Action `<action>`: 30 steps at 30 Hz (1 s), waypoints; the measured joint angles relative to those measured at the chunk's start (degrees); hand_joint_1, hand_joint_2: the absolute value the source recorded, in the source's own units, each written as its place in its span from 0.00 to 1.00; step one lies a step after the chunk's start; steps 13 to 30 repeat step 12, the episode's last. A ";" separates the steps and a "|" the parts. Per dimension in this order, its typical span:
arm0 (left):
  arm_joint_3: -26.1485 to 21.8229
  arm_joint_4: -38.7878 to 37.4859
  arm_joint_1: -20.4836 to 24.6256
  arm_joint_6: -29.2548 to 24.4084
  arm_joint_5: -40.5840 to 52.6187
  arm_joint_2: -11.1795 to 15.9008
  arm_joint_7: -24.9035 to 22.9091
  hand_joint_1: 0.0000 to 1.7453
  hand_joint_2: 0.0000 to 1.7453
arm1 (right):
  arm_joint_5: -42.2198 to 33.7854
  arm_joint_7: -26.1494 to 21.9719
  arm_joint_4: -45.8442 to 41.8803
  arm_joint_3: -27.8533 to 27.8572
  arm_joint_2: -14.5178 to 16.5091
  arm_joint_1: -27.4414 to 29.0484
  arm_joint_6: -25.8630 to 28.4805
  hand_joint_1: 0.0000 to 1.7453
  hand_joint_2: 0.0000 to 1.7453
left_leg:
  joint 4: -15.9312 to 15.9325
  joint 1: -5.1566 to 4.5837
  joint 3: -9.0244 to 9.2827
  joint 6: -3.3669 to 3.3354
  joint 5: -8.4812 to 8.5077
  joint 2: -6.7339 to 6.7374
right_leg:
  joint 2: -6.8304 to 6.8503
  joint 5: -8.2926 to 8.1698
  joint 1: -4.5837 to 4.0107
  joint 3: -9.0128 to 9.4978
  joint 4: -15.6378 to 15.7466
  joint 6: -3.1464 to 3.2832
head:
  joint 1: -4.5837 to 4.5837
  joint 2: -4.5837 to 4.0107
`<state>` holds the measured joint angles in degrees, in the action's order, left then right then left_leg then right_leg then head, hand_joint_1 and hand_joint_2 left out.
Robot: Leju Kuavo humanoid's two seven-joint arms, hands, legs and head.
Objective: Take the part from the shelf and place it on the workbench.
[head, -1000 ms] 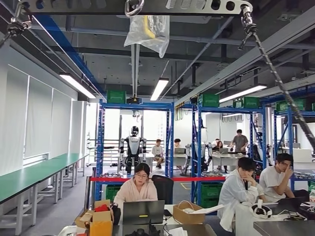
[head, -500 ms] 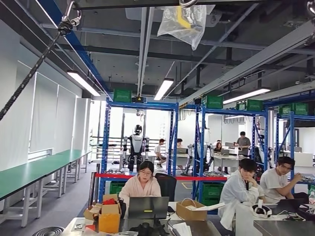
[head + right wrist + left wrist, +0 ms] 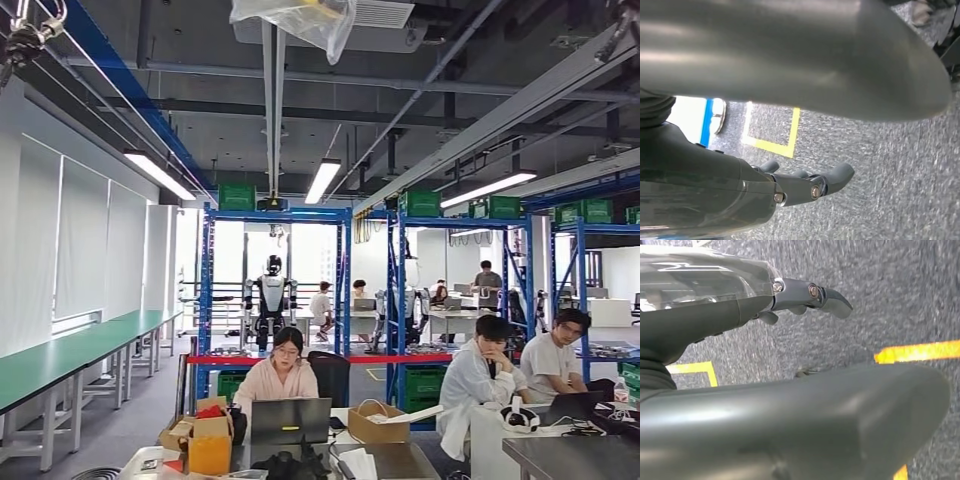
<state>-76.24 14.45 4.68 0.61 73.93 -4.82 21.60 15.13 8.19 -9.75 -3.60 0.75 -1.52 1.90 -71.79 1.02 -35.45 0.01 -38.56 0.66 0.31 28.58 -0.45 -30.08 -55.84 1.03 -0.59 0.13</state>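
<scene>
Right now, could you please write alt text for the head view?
A workshop hall: a person at a laptop in front, blue shelving racks behind, a humanoid robot standing between them. Green workbenches line the left wall.

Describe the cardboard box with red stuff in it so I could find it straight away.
Start at the person in pink behind the laptop. On the same table, beside that laptop, sits the open cardboard box. Unlike the plain tray-like box on the laptop's other side, this one has something red poking out.

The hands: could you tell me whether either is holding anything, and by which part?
Nothing is held: the left hand and right hand hang over the floor, fingers apart.
</scene>
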 joint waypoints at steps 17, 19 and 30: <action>0.09 -0.37 0.18 1.17 -0.05 -1.62 -0.20 0.00 1.00 | -0.54 3.36 0.27 -0.01 -2.09 0.50 0.12 0.00 0.33 | 12.38 0.24 5.56 -0.51 6.80 -0.31 | -0.51 0.19 -0.89 -2.13 -2.61 -0.52 | -0.02 0.00; 0.09 -0.37 0.18 1.17 -0.05 -1.62 -0.20 0.00 1.00 | -0.54 3.36 0.27 -0.01 -2.09 0.50 0.12 0.00 0.33 | 12.38 0.24 5.56 -0.51 6.80 -0.31 | -0.51 0.19 -0.89 -2.13 -2.61 -0.52 | -0.02 0.00; 0.09 -0.37 0.18 1.17 -0.05 -1.62 -0.20 0.00 1.00 | -0.54 3.36 0.27 -0.01 -2.09 0.50 0.12 0.00 0.33 | 12.38 0.24 5.56 -0.51 6.80 -0.31 | -0.51 0.19 -0.89 -2.13 -2.61 -0.52 | -0.02 0.00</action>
